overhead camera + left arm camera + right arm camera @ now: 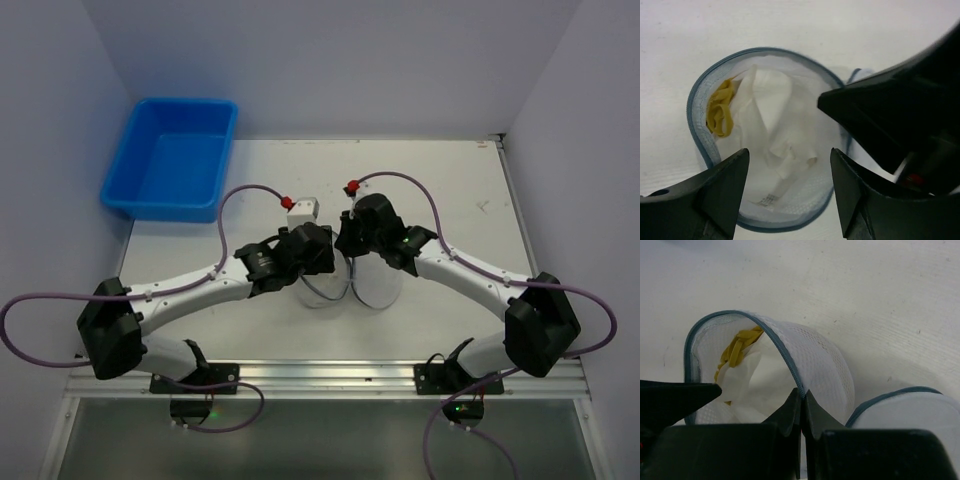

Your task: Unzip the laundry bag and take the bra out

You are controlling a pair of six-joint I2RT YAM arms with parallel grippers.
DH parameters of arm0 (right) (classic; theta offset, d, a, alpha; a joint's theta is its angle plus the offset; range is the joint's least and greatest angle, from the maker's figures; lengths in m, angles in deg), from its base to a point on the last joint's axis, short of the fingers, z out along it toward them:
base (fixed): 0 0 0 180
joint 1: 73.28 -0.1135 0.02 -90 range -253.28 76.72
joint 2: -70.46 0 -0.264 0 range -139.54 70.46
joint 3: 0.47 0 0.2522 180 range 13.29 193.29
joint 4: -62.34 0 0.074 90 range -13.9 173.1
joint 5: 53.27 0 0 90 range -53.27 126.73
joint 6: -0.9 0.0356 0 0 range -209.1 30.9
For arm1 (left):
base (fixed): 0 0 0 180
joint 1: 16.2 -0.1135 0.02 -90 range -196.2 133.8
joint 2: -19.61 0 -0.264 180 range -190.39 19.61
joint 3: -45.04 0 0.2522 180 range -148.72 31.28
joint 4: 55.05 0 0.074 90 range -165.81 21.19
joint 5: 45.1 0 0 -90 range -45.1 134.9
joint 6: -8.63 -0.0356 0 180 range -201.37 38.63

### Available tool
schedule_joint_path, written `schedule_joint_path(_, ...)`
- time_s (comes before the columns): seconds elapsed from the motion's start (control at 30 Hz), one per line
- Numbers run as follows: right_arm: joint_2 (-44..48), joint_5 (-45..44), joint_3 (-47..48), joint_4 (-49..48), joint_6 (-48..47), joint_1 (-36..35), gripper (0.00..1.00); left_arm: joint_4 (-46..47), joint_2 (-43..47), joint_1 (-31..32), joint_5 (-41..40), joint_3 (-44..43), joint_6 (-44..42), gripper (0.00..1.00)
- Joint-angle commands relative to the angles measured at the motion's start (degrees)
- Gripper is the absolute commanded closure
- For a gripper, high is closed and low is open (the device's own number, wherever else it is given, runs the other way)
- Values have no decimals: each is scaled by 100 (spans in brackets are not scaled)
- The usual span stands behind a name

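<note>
Table [450, 180] white. Blue tub [170, 160] at far left corner, well apart from my arms. Laundry bag [790, 212] at table middle, under both my grippers, mouth open, flap [910, 407] lying just beside it. Bra [782, 115] white, with yellow strap [720, 112], inside bag. My right gripper [801, 395] pinched on bag rim. My left gripper [788, 157] has fingers apart above opening, holding nothing.

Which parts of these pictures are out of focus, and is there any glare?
Left wrist: the left tool is soft-edged, the laundry bag fairly sharp. Right wrist: the right tool is blurred, the mesh weave crisp. Top external: even light, no strong glare.
</note>
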Motion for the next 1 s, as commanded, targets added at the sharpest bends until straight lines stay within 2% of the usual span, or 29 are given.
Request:
schedule_joint_path(0.0, 63, -50, 38, -93, 171, -12, 100, -184, -259, 11, -859, -208, 266, 31)
schedule_joint_path(0.37, 186, 20, -77, -181, 189, -3, 100, 360, -1121, -7, -930, -261, -24, 35)
schedule_joint_path(0.53, 169, 179, -147, -278, 224, -12, 100, 554, -1437, -7, -869, -243, -59, 44)
schedule_joint_path(0.63, 195, 188, -208, -339, 250, -12, 100, 589, -1604, -33, -869, -199, 11, 61)
schedule_joint_path(0.67, 204, 161, -226, -348, 250, -12, 100, 598, -1639, -42, -860, -190, 37, 73)
schedule_joint_path(0.73, 195, 152, -261, -331, 268, -12, 100, 633, -1622, -42, -860, -129, 37, 86)
schedule_joint_path(0.77, 195, 144, -287, -331, 294, -12, 100, 659, -1544, -42, -860, -103, 37, 98)
schedule_joint_path(0.97, 186, -198, -410, -339, 259, 14, 100, 869, -641, -42, -553, 187, -252, 100)
